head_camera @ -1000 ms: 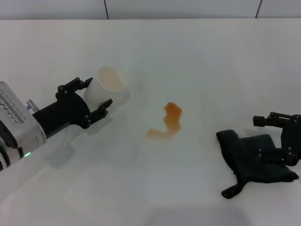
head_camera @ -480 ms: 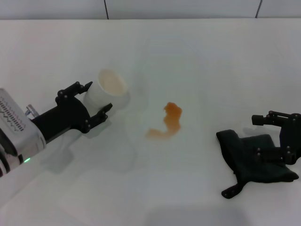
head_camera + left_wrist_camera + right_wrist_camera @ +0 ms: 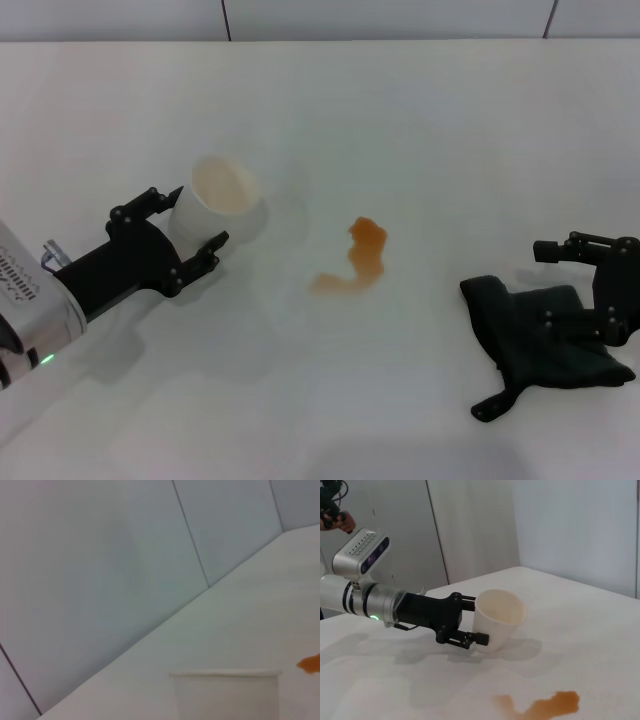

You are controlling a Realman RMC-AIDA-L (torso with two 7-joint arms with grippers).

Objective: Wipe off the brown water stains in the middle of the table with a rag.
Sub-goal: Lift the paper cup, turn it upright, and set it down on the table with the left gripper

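Spillage is the first hazard, at the far left: the left gripper (image 3: pixel 190 245) pinches a white plastic cup (image 3: pixel 215 205) between its fingers and holds it tilted, mouth toward the middle of the table (image 3: pixel 420 120). If any liquid remains inside, a jolt or a looser hold could tip more onto the white surface, or let the cup drop. Moving rightward, the brown water stains (image 3: pixel 356 260) lie near the centre, a hooked orange puddle with a paler tail, well apart from both grippers and not yet touched. Farther right, the black rag (image 3: pixel 535 345) sits crumpled on the tabletop with the right gripper (image 3: pixel 592 290) over its far edge, fingers spread above and around the cloth. A shallow pinch could catch only a fold, so the rag might slide free, or be dragged bunched and smear the puddle.
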